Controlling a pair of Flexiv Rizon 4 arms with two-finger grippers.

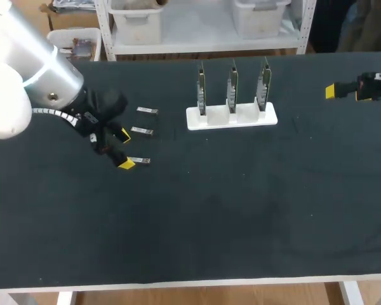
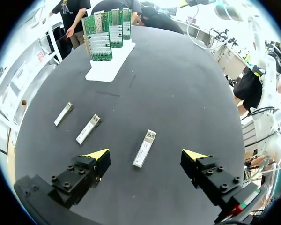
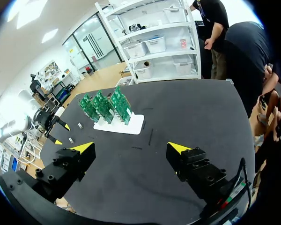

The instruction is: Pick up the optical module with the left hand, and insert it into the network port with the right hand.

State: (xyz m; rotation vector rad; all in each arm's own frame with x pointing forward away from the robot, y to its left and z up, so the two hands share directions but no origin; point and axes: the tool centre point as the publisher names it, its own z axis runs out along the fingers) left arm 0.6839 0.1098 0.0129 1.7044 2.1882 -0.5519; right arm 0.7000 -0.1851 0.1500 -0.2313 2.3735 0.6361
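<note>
Nearest the table's front edge, the left gripper (image 2: pixel 146 155) is held low over the black table (image 1: pixel 209 222) with its jaws spread wide and nothing gripped. An optical module (image 2: pixel 144 148) lies flat on the table in the gap between the yellow tips, touched by neither. The stance is judged to be a straddle that lines the fingers up on the module's two long sides before closing. The pick-up is not yet made.

Just beyond, a second module (image 2: pixel 88 129) and a third module (image 2: pixel 63 114) lie in a loose row beside the first. They are spaced apart, presumably so that one can be taken without disturbing the others.

Farther on, three green network cards (image 1: pixel 232 86) are held upright on edge in a white stand (image 1: pixel 232 118), which likely keeps their ports reachable. The single ports cannot be made out.

Farthest, at the table's right edge and well apart from the stand, the right gripper (image 3: pixel 131 149) is held with its jaws wide and empty, seemingly kept clear until the module is handed over.
</note>
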